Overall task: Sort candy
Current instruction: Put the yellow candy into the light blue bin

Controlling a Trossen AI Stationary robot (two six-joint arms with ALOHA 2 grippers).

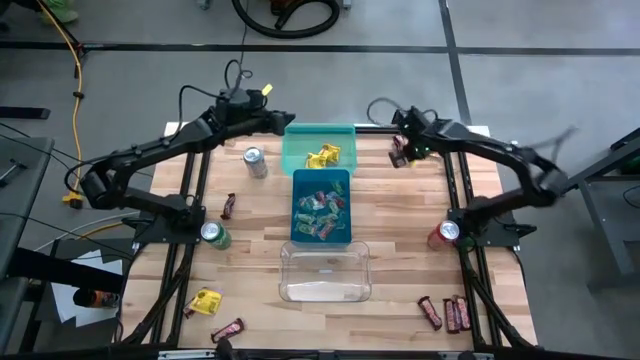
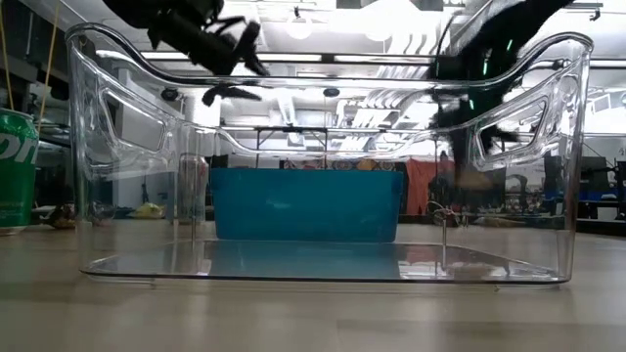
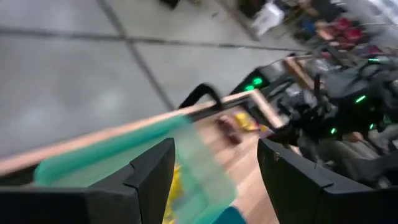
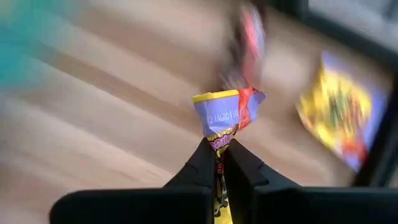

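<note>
3 drink cans stand on the wooden table: silver can far left, green can left edge, red can right edge.

Overhead down, low level behind clear bin, two wrist close-ups.

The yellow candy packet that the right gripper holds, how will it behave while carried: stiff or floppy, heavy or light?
Probably floppy: the yellow packet is pinched by one end in the right gripper, and its free end looks creased. Likely light, since thin fingertips hold it alone. The glossy wrapper may slip under a weak grip.
</note>
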